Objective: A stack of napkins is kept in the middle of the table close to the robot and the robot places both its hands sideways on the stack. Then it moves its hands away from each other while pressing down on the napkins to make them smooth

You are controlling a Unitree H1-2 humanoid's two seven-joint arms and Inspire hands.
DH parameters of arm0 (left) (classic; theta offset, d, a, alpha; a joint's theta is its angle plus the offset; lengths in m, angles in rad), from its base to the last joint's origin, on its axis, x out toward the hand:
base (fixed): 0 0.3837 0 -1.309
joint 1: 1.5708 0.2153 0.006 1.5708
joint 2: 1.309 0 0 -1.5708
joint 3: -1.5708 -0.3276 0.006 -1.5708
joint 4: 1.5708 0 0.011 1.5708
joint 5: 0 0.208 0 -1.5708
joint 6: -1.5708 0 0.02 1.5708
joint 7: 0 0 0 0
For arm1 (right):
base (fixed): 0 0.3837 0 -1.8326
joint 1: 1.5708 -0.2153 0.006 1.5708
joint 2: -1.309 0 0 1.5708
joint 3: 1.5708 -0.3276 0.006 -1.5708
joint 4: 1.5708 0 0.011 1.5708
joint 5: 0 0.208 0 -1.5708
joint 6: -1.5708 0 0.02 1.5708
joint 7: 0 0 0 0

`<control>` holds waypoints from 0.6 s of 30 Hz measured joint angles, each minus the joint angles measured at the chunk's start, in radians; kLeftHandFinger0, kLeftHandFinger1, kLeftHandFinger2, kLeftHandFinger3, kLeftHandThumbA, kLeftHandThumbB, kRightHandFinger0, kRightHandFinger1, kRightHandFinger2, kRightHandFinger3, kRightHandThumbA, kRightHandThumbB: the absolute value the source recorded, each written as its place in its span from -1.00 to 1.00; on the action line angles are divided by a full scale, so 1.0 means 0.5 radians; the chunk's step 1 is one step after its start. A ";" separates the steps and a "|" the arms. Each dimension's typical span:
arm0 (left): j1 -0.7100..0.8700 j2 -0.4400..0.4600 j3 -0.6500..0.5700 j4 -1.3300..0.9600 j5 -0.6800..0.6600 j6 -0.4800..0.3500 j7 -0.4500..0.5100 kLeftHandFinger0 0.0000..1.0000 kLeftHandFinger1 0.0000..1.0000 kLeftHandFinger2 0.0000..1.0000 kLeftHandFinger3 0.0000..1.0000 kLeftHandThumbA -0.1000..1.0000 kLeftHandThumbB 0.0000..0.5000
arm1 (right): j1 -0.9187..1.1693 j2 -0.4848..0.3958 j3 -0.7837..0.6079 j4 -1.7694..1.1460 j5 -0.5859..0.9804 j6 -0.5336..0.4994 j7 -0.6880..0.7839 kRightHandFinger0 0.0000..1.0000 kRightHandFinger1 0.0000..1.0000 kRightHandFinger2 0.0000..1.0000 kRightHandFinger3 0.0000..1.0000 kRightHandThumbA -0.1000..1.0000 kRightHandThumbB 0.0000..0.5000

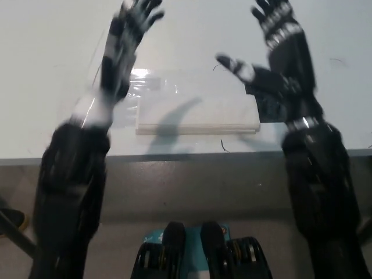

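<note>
Napkin stack (200, 115) lies flat near the front edge of the white table (46, 70), its left end overlapping a clear plastic sheet (136, 87). A black plate (268, 106) sits just right of it. Left hand (125, 40) and right hand (279, 52) are raised above the table, fingers spread, grasping nothing, neither touching the stack.
</note>
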 measured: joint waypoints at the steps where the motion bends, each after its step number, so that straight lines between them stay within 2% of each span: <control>1: -0.078 -0.019 0.027 0.126 -0.026 0.019 -0.001 1.00 1.00 1.00 1.00 1.00 0.18 | -0.067 0.023 -0.028 0.110 0.030 0.002 0.003 1.00 1.00 1.00 1.00 1.00 0.06; 5: -0.245 -0.068 0.147 0.541 -0.123 0.058 -0.002 1.00 1.00 1.00 1.00 1.00 0.14 | -0.283 0.084 -0.106 0.480 0.093 -0.009 0.014 1.00 1.00 1.00 1.00 1.00 0.02; 6: -0.282 -0.077 0.177 0.642 -0.143 0.063 -0.002 1.00 1.00 1.00 1.00 1.00 0.15 | -0.338 0.093 -0.128 0.604 0.104 -0.014 0.016 1.00 1.00 1.00 1.00 1.00 -0.04; 7: -0.318 -0.082 0.200 0.726 -0.158 0.065 -0.002 1.00 1.00 1.00 1.00 1.00 0.07 | -0.386 0.099 -0.150 0.700 0.113 -0.023 0.016 1.00 1.00 1.00 1.00 1.00 -0.19; 8: -0.360 -0.086 0.221 0.840 -0.171 0.067 -0.002 1.00 1.00 1.00 1.00 1.00 0.10 | -0.447 0.108 -0.178 0.826 0.124 -0.034 0.016 1.00 1.00 1.00 1.00 1.00 -0.10; 10: -0.440 -0.094 0.262 1.024 -0.193 0.067 -0.001 1.00 1.00 1.00 1.00 1.00 0.06 | -0.556 0.120 -0.234 1.061 0.139 -0.070 0.014 1.00 1.00 1.00 1.00 1.00 -0.12; 12: -0.501 -0.099 0.290 1.157 -0.205 0.061 0.001 1.00 1.00 1.00 1.00 1.00 0.04 | -0.630 0.124 -0.272 1.243 0.148 -0.092 0.014 1.00 1.00 1.00 1.00 1.00 -0.05; 15: -0.617 -0.107 0.333 1.476 -0.225 0.048 0.006 1.00 1.00 1.00 1.00 1.00 0.00 | -0.752 0.132 -0.380 1.615 0.193 -0.130 0.014 1.00 1.00 1.00 1.00 1.00 -0.10; 17: -0.678 -0.113 0.365 1.617 -0.235 0.033 0.013 1.00 1.00 1.00 1.00 1.00 0.09 | -0.798 0.136 -0.436 1.761 0.221 -0.149 0.015 1.00 1.00 1.00 1.00 1.00 -0.09; 18: -0.751 -0.120 0.415 1.803 -0.251 0.020 0.025 1.00 1.00 1.00 1.00 1.00 0.04 | -0.859 0.139 -0.498 1.925 0.250 -0.168 0.014 1.00 1.00 1.00 1.00 1.00 -0.09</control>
